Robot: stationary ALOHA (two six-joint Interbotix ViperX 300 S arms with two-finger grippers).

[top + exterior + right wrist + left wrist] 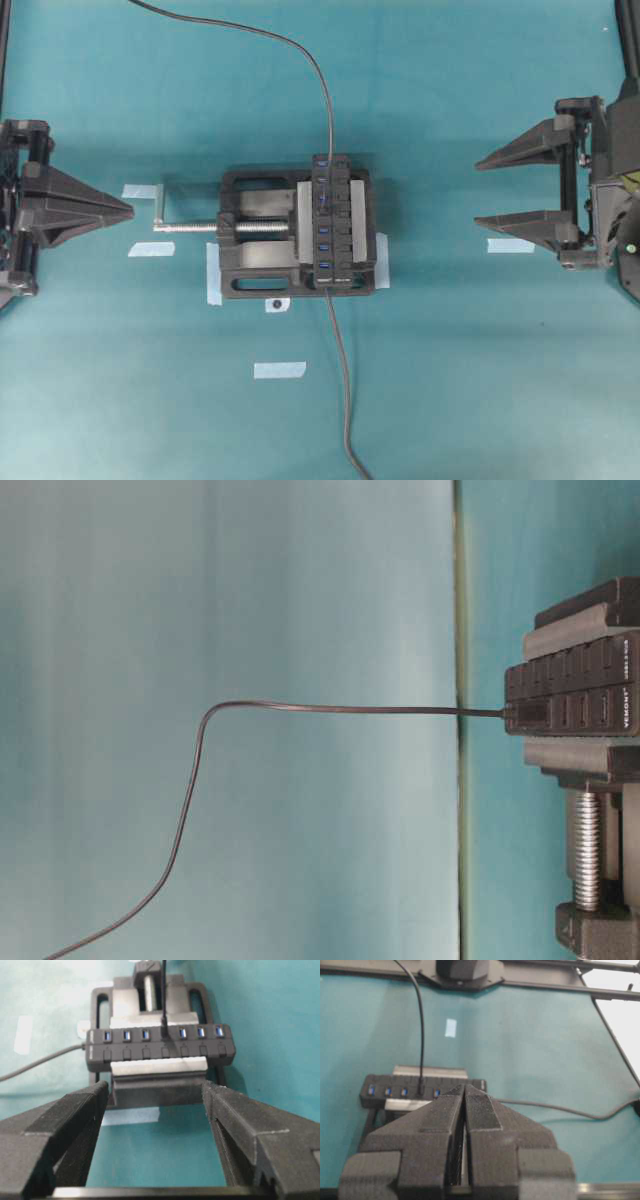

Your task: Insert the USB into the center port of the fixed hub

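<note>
The USB (164, 1031) sits plugged in the center port of the hub (160, 1048), with three blue sockets free on each side of it. The hub is clamped in the vise (262, 240), which stands near the middle of the desk (450, 380). The left gripper (128, 209) is near the left edge, fingers pressed together and holding nothing. The right gripper (481, 192) is near the right edge, fingers spread wide, also holding nothing.
</note>
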